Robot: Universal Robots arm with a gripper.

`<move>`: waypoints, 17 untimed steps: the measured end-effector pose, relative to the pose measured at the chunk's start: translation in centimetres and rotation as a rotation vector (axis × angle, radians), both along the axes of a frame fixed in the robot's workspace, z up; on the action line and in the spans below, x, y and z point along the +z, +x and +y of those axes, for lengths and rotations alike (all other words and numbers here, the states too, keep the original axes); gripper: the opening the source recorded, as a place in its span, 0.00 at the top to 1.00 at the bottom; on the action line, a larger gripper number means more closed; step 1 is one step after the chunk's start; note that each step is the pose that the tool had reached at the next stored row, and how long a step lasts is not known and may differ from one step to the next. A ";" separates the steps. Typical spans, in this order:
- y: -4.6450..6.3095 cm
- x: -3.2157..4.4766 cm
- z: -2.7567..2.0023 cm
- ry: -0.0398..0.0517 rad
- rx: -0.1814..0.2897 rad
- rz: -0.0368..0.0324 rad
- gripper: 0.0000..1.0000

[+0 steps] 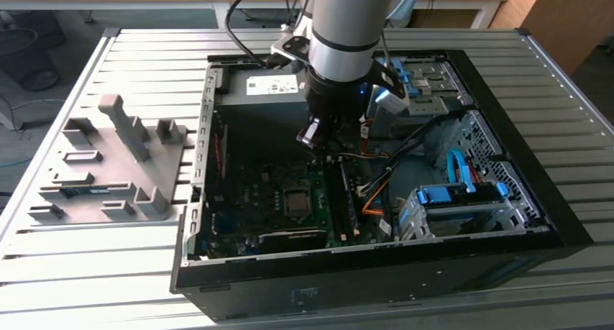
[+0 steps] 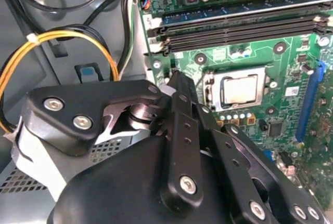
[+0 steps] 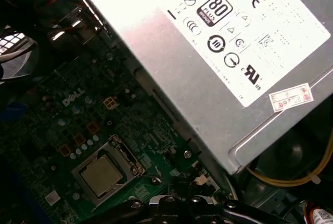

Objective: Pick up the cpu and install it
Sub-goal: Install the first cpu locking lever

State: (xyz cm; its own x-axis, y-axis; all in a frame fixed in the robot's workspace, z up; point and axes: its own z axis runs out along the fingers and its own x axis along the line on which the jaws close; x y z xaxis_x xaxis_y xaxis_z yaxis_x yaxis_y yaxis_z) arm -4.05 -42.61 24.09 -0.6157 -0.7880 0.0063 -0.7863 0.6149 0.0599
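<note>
I have the arm (image 1: 344, 28) reaching down into the open case (image 1: 537, 222), which lies on its side on the slatted table (image 1: 144, 49). The gripper (image 1: 317, 144) hangs over the board (image 1: 259, 200), above and just short of the socket.

The cpu (image 1: 295, 200) sits in the socket in the middle of the board; in the second wrist view I see its silver-grey top (image 2: 240, 89) framed by the metal socket bracket (image 2: 210, 86), and in the first wrist view it (image 3: 99, 175) lies flat in the same frame. Nothing touches it.

From the second wrist view the gripper (image 2: 179, 81) looks drawn together, its black fingers (image 2: 183, 99) meeting at a narrow tip with nothing between them. That tip is near the socket's edge, apart from the chip.

Memory slots (image 2: 239, 24) run beside the socket. The grey power supply (image 3: 218, 52) sits near the board, with yellow wires (image 2: 62, 39) looping beside it. A grey parts tray (image 1: 111, 165) stands on the table, on the exterior view's left of the case.
</note>
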 end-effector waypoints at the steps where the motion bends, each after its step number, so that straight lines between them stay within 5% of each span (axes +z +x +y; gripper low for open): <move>1: -0.1 -0.05 0.05 0.0002 0.000 -0.0001 0.90; 8: -0.7 -0.13 -0.26 -0.0023 0.008 -0.0001 0.90; 17: -0.8 -0.13 -1.65 -0.0151 0.017 0.0000 0.90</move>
State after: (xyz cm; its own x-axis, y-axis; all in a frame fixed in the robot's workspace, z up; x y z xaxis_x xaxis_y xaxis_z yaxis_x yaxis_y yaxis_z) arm -4.84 -44.26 23.96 -0.6024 -0.7980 0.0182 -0.7965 0.6025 0.0507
